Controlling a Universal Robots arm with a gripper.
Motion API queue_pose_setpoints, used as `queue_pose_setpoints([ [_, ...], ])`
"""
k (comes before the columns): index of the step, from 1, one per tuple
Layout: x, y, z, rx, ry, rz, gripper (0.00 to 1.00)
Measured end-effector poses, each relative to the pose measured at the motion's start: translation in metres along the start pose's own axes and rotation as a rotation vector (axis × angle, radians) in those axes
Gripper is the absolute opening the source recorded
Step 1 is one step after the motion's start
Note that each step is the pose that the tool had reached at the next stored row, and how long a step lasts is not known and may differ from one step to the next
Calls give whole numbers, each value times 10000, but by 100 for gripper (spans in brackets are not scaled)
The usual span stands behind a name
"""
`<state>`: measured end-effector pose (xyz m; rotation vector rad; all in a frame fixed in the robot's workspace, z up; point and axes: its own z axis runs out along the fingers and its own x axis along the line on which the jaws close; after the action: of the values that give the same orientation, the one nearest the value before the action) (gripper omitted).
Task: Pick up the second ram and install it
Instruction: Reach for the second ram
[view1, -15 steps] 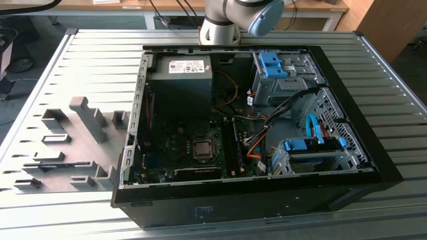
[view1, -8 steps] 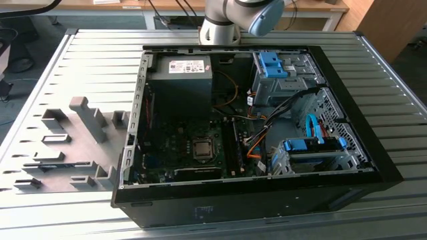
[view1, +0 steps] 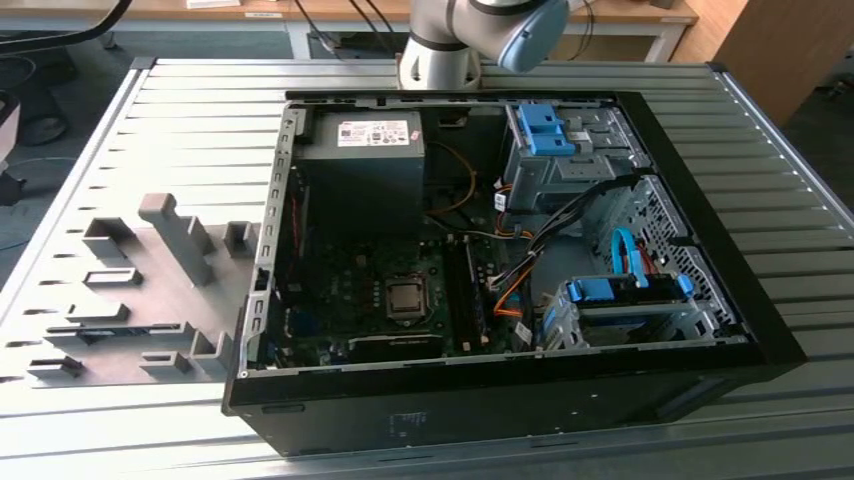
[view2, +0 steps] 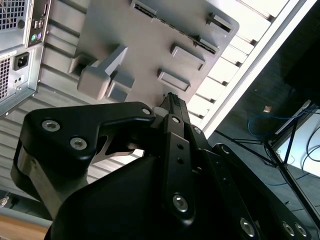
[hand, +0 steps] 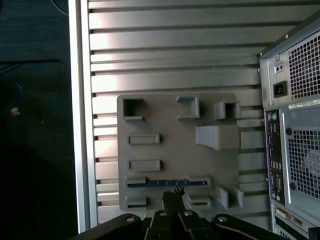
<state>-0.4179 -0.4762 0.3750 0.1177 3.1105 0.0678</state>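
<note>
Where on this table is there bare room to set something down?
The table's slats are bare between the grey holder block and the far edge, and in a strip on the exterior view's right of the open computer case. Inside the case, cables and drive cages crowd it.

Grey holder block (hand: 175, 145) lies flat on the slatted metal desk (hand: 175, 50). Second ram (hand: 150, 184) sits edge-up in one holder slot. Jaws pressed together, empty, tips well above the desk. Computer case (hand: 295, 125) rear panel stands near the block.
</note>
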Motion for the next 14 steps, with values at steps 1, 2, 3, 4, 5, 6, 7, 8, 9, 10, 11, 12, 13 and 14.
queue_pose_setpoints([
  [1, 0, -9, 10, 0, -1, 0, 11],
  [2, 0, -18, 19, 0, -1, 0, 11],
  [3, -1, -26, 28, 1, 0, 0, 11],
  [4, -1, -34, 38, 1, 1, 1, 11],
  [5, -1, -42, 48, 1, 1, 0, 11],
  [6, -1, -50, 58, 1, 1, 0, 11],
  [7, -2, -56, 66, 1, 1, 1, 11],
  [8, -2, -61, 74, 1, 1, 1, 11],
  [9, -2, -66, 81, 1, 1, 1, 11],
  [10, -2, -72, 89, 2, 2, 1, 11],
  [11, -2, -76, 96, 1, 2, 1, 11],
  [12, -2, -82, 104, 1, 1, 1, 11],
  [13, -3, -89, 113, 1, 1, 1, 11],
  [14, -3, -94, 121, 1, 1, 1, 11],
])
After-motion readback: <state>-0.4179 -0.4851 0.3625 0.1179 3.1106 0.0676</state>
